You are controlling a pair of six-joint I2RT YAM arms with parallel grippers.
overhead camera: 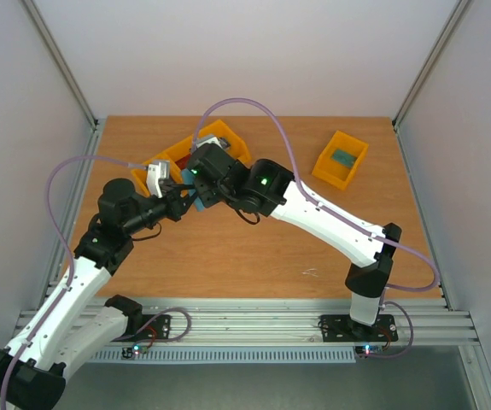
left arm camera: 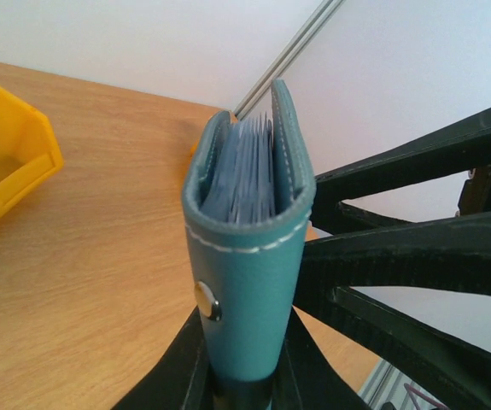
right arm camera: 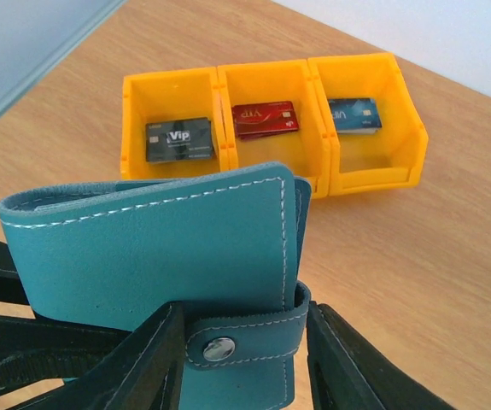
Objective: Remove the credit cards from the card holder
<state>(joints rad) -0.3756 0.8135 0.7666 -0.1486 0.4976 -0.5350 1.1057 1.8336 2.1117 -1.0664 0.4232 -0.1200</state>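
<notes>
Teal card holder (right arm camera: pixel 160 248) stands pinched in the left gripper (left arm camera: pixel 238 376); the right gripper (right arm camera: pixel 243 359) has fingers flanking its snap strap (right arm camera: pixel 254 329), grip unclear. Beyond, three adjoining orange bins (right arm camera: pixel 266 70) hold one each: dark grey card (right arm camera: pixel 179 139), red card (right arm camera: pixel 265 120), blue card (right arm camera: pixel 354 114). A fourth orange bin (overhead camera: pixel 330 175) sits well apart.

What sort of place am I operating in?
Probably a lab robot test cell: a wooden tabletop boxed in by plain white panels, an aluminium rail along the near edge, and small orange bins.
</notes>
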